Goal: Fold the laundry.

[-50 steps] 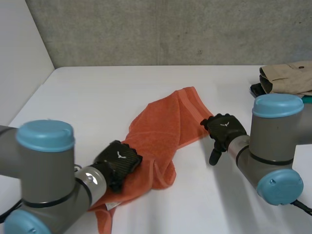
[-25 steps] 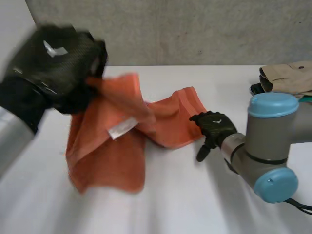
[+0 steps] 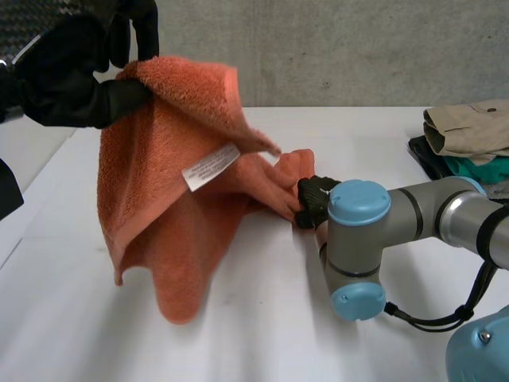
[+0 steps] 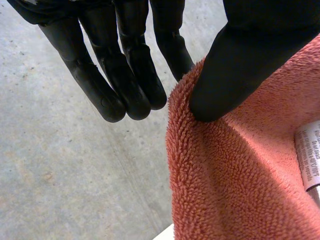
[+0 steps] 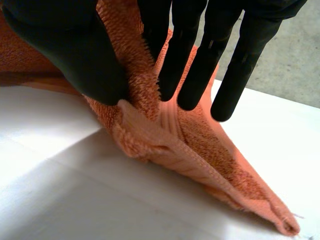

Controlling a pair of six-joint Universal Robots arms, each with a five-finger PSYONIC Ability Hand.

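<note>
Left hand: raised well above the table at about 10 o'clock, clamped on the orange towel
- Left wrist view: the thumb presses onto the towel's thick top edge. The fingers are straight and side by side on the other side of that edge. One of them appears to back the cloth against the thumb, but the contact itself is hidden
- The towel hangs from this pinch in a broad drape, with its lowest end down near the table top at about 7 o'clock
- A white label sits tilted on the drape, facing the head camera

Right hand: low, near the table's centre, at 3 o'clock from the drape and largely behind the right arm
- Right wrist view: the thumb is on one face of a raised ridge of towel and the straight fingers are on the other, closed on the cloth between them
- Past the fingertips the towel's hem lies flat on the table and tapers to a corner
- The towel spans from this low grip up to the lifted left grip

Surroundings: folded clothes lie at the table's 3 o'clock edge, beige on top with teal under it, well apart from the towel. A grey wall runs along 12 o'clock
</note>
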